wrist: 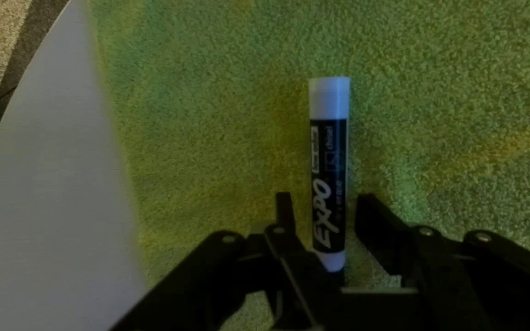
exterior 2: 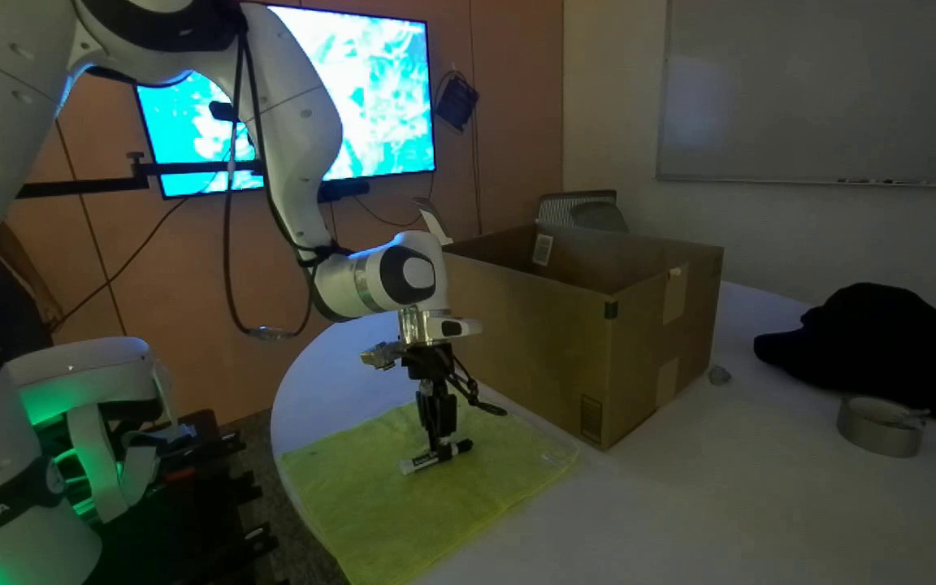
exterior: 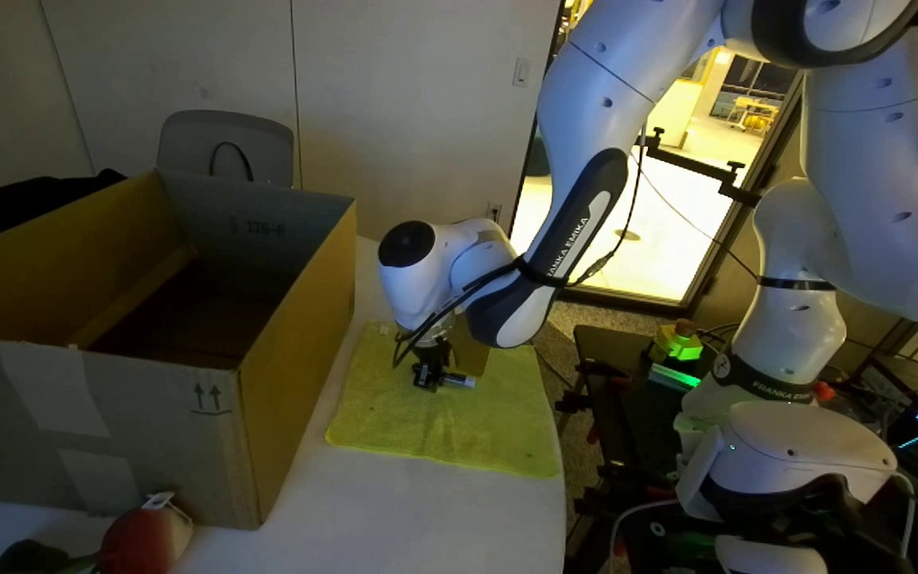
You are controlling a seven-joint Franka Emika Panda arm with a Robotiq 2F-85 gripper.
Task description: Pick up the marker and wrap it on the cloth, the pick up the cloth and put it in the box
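Evidently, the Expo dry-erase marker (wrist: 329, 184) lies on the yellow-green cloth (exterior: 395, 422); over that cloth, the Robotiq gripper (wrist: 324, 207) hangs with its fingers (wrist: 375, 223) spread, straddling the marker, gaps showing at both tips; just beside the cloth stands the open-topped cardboard box (exterior 2: 533, 349); beneath the cloth is the white table (exterior: 443, 518).

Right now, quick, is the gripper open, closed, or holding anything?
Gripper: open, holding nothing; its fingers stand on either side of the marker, with gaps showing at the tips.
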